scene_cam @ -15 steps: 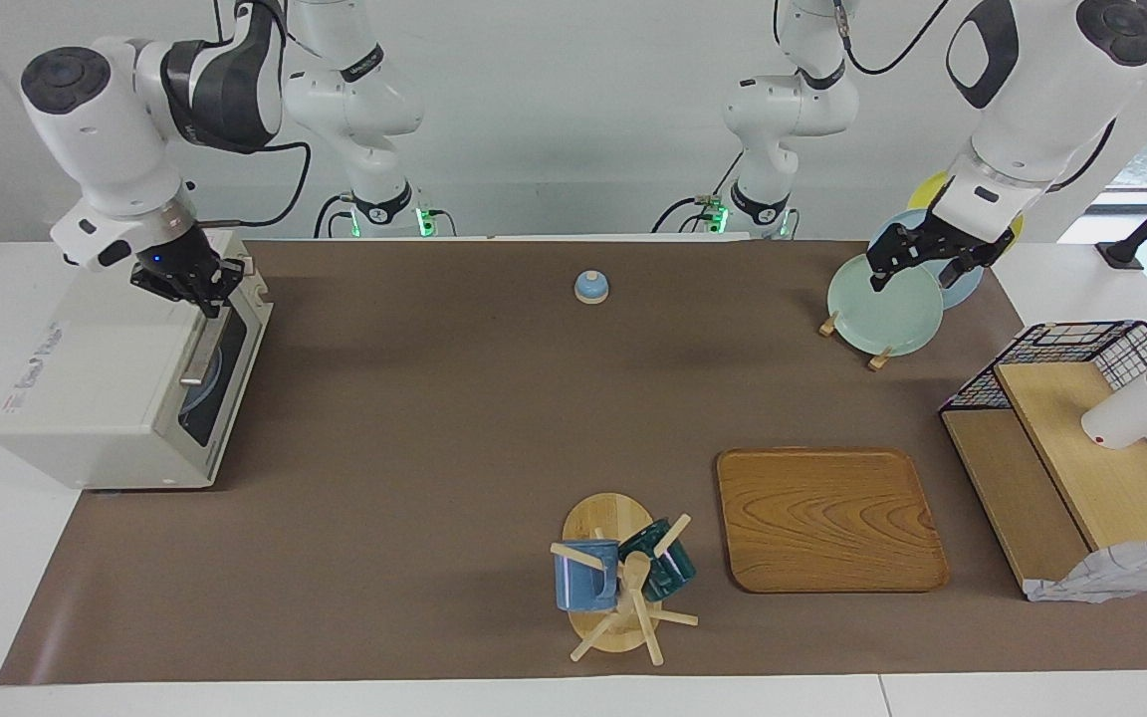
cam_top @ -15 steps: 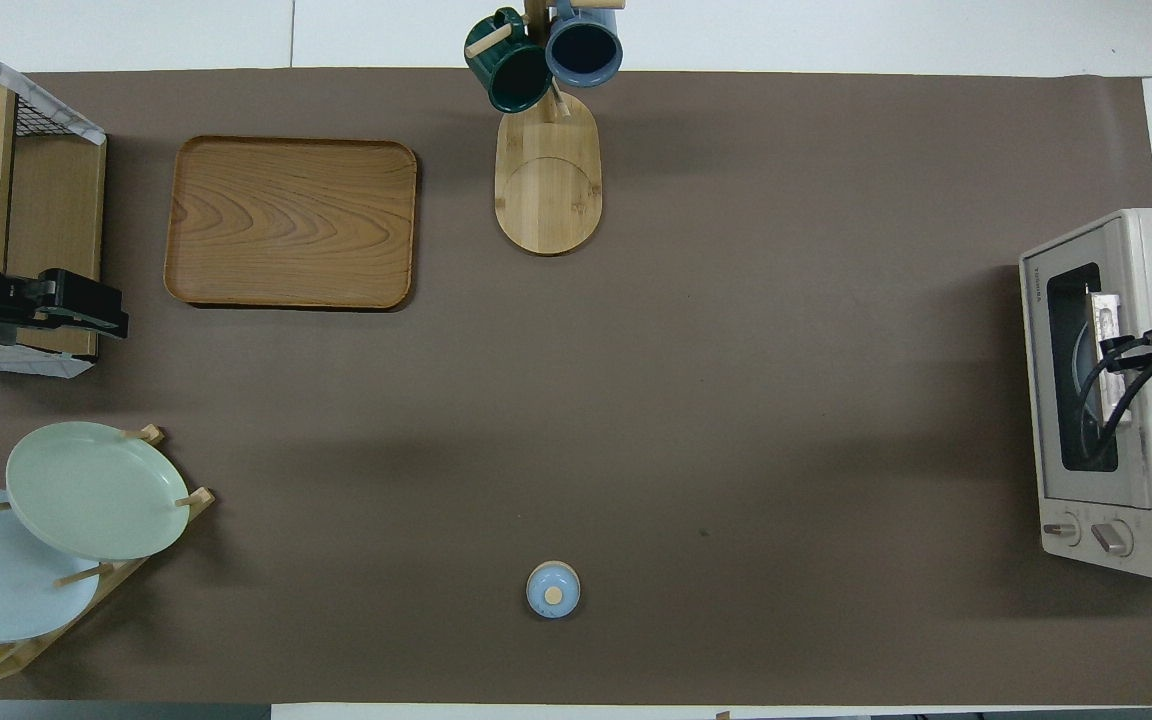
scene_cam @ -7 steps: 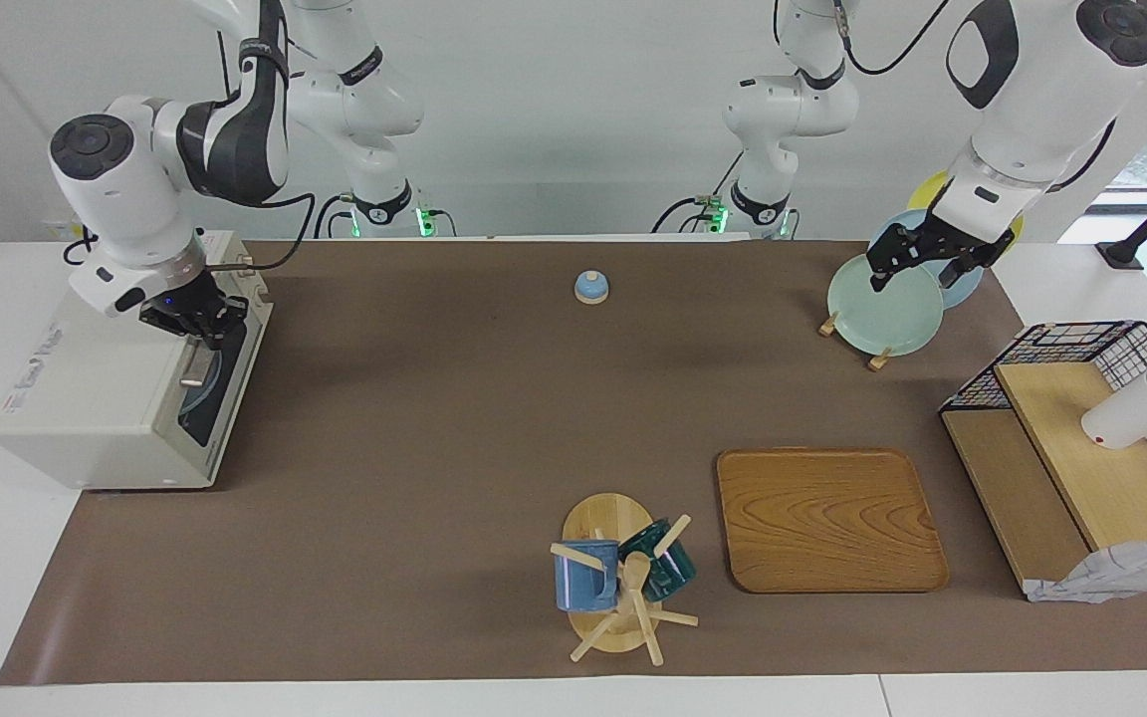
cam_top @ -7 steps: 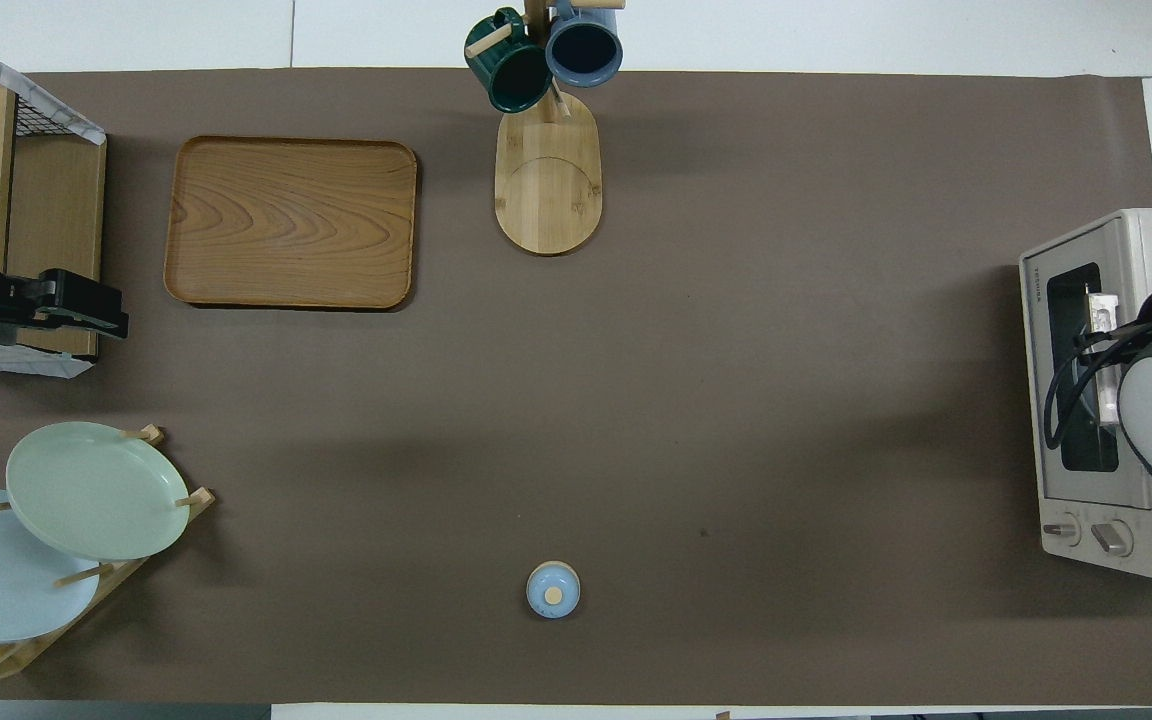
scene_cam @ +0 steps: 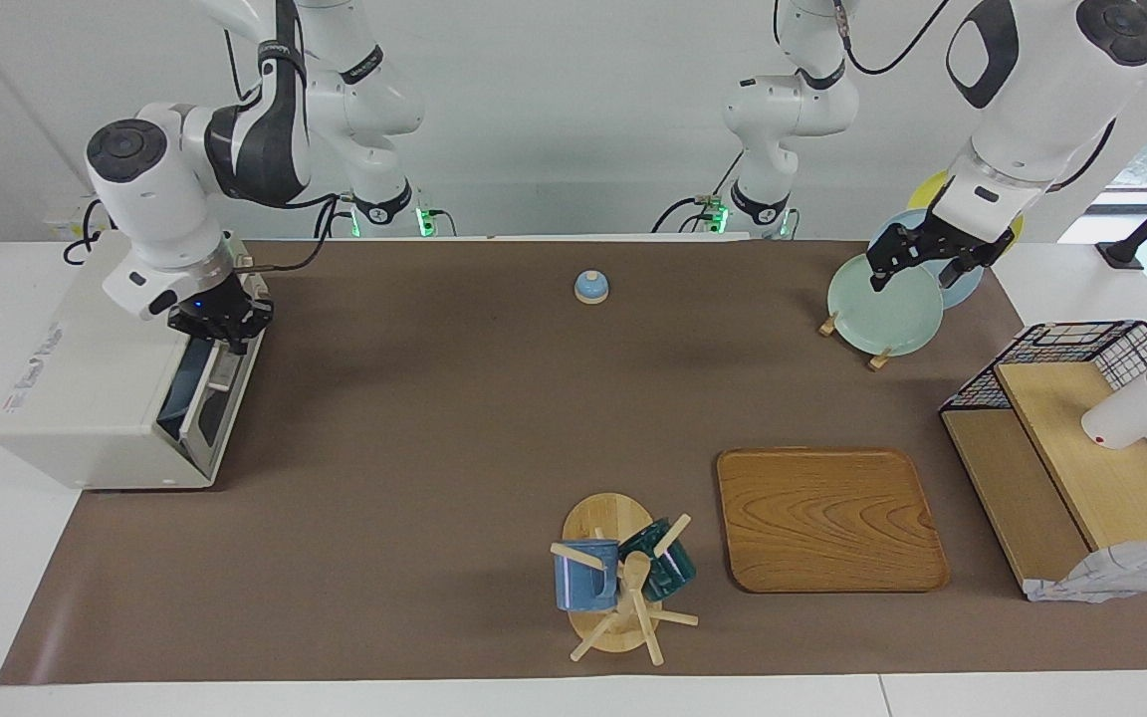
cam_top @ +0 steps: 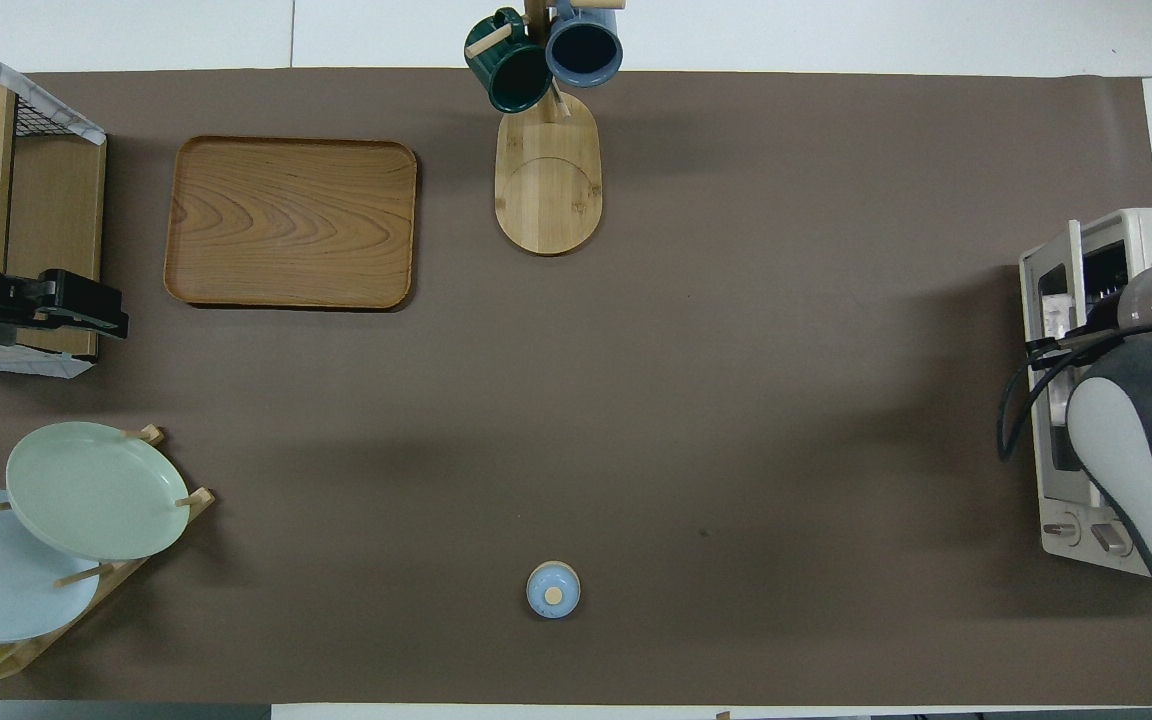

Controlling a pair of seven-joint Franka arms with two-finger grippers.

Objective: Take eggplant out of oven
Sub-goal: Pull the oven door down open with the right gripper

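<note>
Opening: right claw (scene_cam: 220, 334) grips oven (scene_cam: 86, 398) door handle, door ajar.
Eggplant: unseen; likely slick, grasp mid-body.
Left claw (scene_cam: 917, 261): waits by wooden shelf, grip unclear.

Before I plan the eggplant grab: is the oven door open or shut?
Partly open: the oven door tilts out from the top with the right gripper at its handle. No eggplant shows.

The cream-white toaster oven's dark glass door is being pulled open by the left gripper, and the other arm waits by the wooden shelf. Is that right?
Not quite: the right gripper is at the dark glass door of the cream-white toaster oven, which stands partly open. The left gripper is the one waiting by the wooden shelf. The overhead view shows it.
</note>
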